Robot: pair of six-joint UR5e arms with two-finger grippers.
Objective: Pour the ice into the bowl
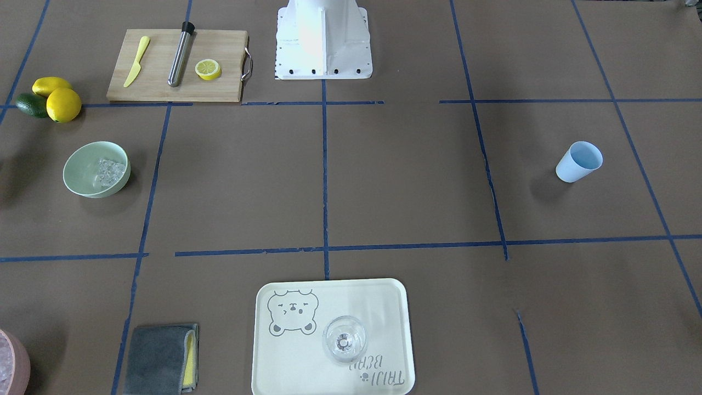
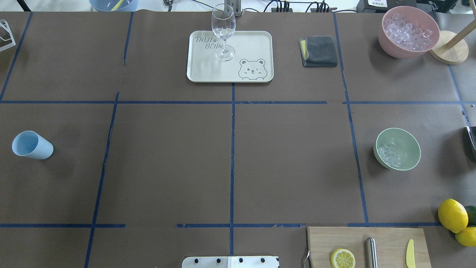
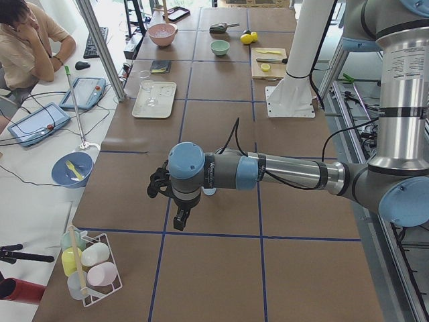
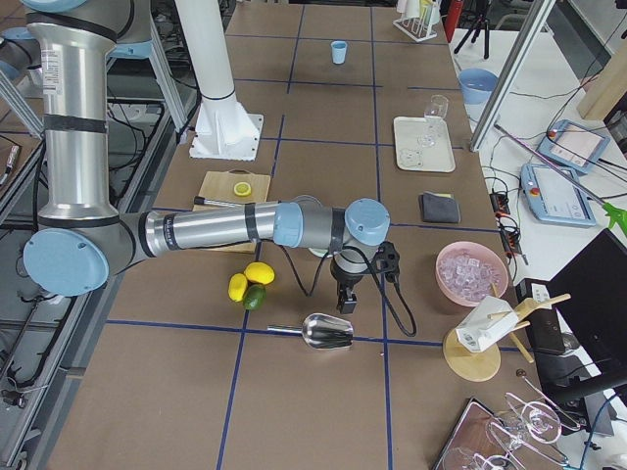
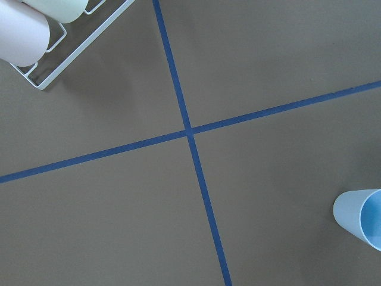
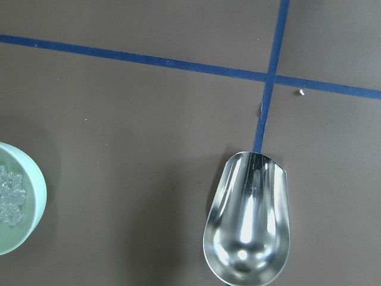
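Several clear, glassy ice cubes [image 2: 389, 155] lie heaped in the round pale mint-green bowl [image 2: 407, 141] at the robot's right. Whether the right gripper [image 4: 343, 304], near a shiny metal scoop [image 6: 247, 232], or the left gripper [image 3: 179, 220] is spread, I cannot tell.

On your table [image 2: 167, 167] you had two bowls, one mint-green bowl [image 2: 406, 144] and one pink bowl [image 2: 390, 47], each with one heap of ice [image 2: 389, 155]. You also had one light blue cup [image 2: 32, 145], one wine glass [image 2: 223, 28], one tray [image 2: 208, 67], one folded cloth [image 2: 320, 51], one cutting board [image 2: 386, 238], one lemon half [image 2: 343, 258], one yellow knife [image 2: 409, 254], one steel rod [image 2: 371, 254], two whole lemons [image 1: 51, 85] [image 1: 63, 104], one green fruit [image 1: 30, 105] and one metal scoop [image 6: 247, 229].
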